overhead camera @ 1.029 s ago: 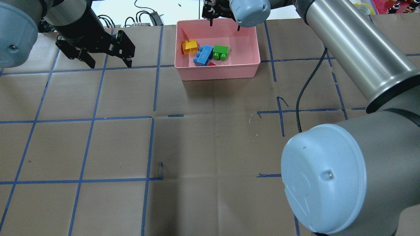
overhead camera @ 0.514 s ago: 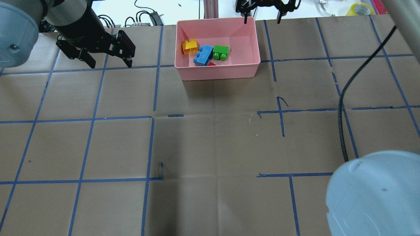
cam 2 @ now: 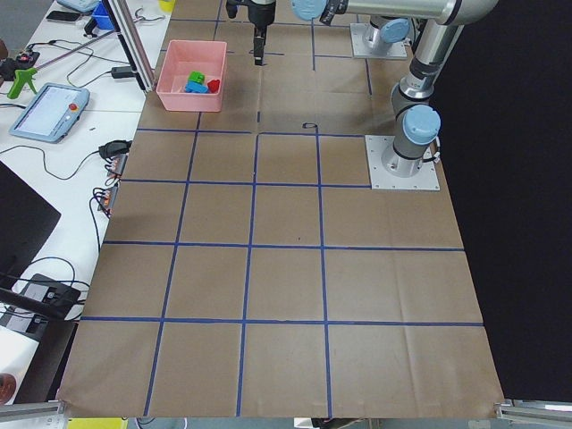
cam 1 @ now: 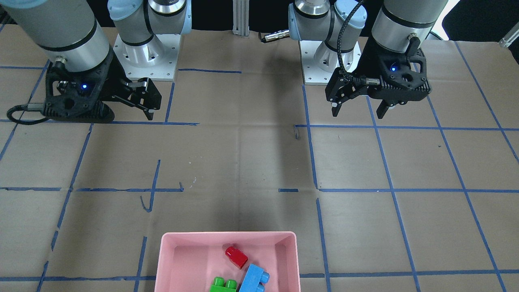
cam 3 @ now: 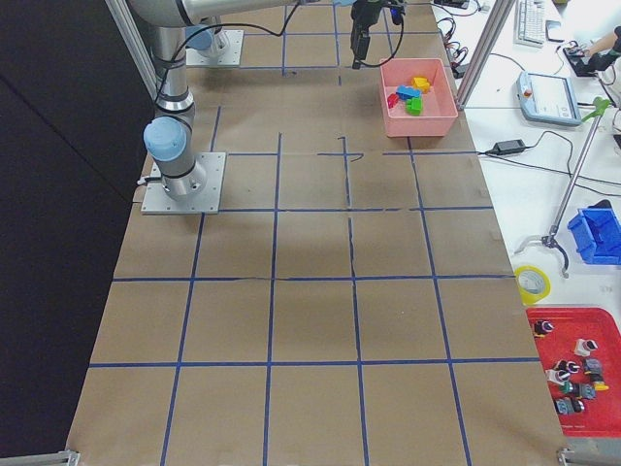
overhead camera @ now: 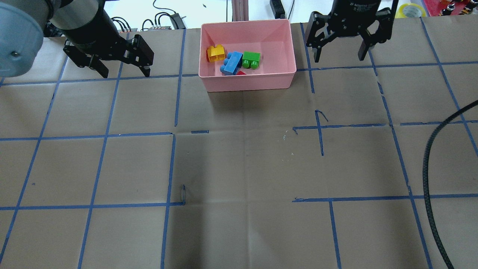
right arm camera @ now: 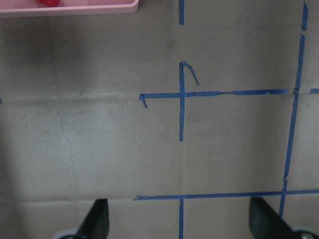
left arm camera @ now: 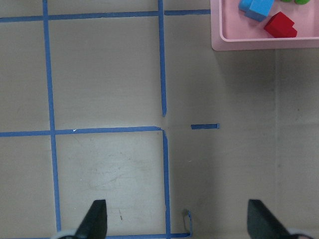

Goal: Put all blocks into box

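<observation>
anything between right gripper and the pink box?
Between right gripper and pink box: only brown paper and a blue tape line, in the overhead view.

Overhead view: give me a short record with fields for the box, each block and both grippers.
box: pink tray, between the two grippers
yellow block: in box, left part
blue block: in box, between yellow and green, lying at a slant
green block: in box, right of blue
red block: in box, by the near wall, mostly hidden
left gripper: open, empty, left of box
right gripper: open, empty, right of box
task state: all four blocks inside
</observation>
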